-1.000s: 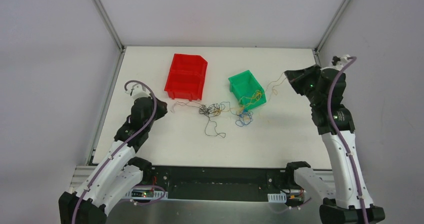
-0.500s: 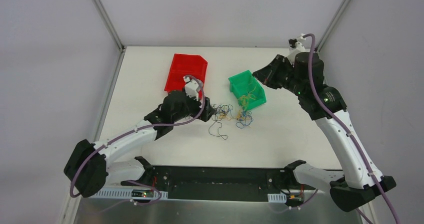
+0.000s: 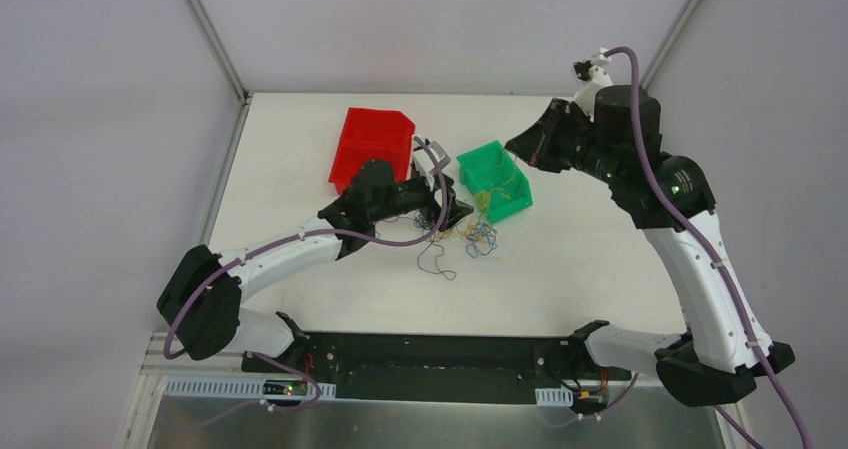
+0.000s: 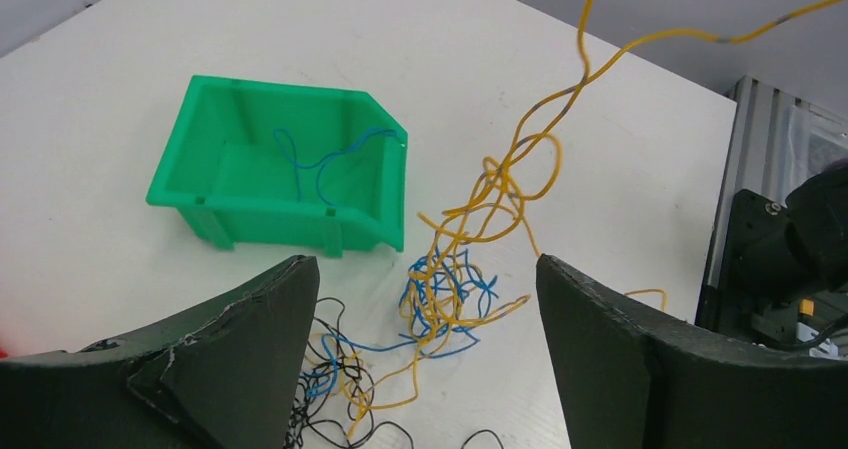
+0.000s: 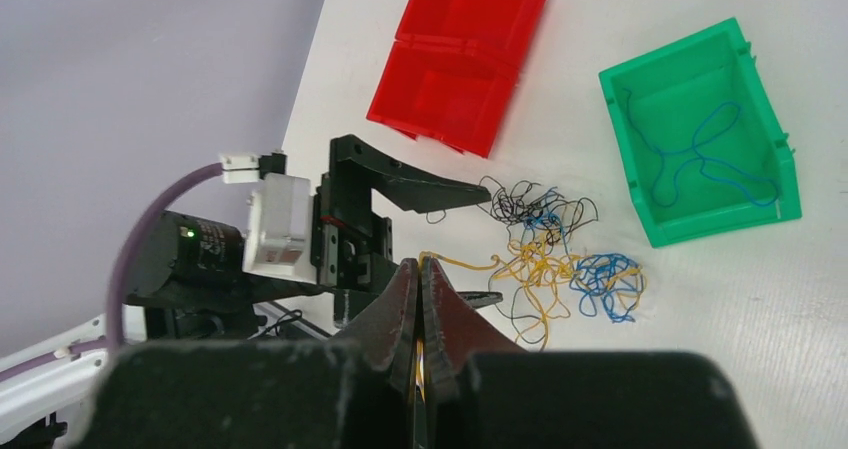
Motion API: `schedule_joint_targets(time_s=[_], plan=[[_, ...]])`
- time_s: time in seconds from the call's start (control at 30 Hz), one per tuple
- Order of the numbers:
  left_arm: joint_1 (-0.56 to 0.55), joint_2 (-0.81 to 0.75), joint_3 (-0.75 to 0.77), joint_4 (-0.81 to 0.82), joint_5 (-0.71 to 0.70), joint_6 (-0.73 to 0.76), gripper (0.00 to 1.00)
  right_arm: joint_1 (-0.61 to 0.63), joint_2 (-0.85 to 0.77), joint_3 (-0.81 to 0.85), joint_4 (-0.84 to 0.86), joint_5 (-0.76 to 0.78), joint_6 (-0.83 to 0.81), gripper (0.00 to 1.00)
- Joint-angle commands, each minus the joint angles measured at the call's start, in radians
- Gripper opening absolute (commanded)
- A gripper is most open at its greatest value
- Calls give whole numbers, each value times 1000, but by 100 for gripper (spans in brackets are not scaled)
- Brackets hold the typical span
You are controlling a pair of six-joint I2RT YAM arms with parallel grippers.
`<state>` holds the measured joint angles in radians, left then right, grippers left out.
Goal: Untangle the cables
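The left claw (image 4: 430,359) has swung in, wide open, over the cables (image 3: 465,231) beside the green bin (image 3: 485,164) in the tabletop's (image 3: 580,259) middle, while the right claw (image 5: 420,299), pinching a yellow cable (image 4: 500,184), has lifted it, so pulling apart can start.

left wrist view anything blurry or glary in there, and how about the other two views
Left wrist: soft even light, no glare; green bin and cables sharp, left fingers near-black with little detail. Right wrist: right fingers a dark, soft mass up close, red bin crisp. Top external: flat light, faint shadows, cables barely resolved.
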<state>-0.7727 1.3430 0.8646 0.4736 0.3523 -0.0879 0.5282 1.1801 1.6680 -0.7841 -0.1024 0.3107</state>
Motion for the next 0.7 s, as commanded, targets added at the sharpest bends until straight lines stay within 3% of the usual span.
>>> schedule_joint_targets(time_s=[0.0,0.23,0.67], plan=[[-6,39,9,134,30,28,81,7,6,136,-90,33,-25,0],[-6,134,-7,255,93,-19,79,12,77,283,-244,76,-49,0],[-21,341,-13,441,128,-61,74,14,101,322,-262,67,-54,0]])
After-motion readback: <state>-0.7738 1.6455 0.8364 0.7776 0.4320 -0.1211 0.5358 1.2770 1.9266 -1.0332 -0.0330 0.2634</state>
